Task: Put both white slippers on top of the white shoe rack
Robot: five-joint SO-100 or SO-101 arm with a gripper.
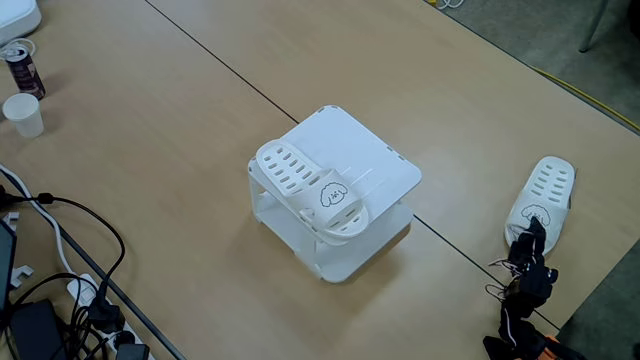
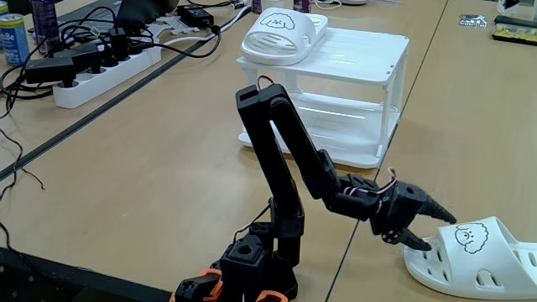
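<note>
One white slipper (image 1: 308,189) lies on top of the white shoe rack (image 1: 385,160), overhanging its front edge. The second slipper (image 2: 478,254) rests on the wooden table (image 1: 180,150), well apart from the rack. The black gripper (image 2: 436,225) is spread open around its strap end, gripping nothing.

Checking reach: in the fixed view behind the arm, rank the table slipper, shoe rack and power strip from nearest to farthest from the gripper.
1. Slipper on the table, at the gripper, right.
2. Shoe rack, behind, centre.
3. Power strip, far left.
</note>
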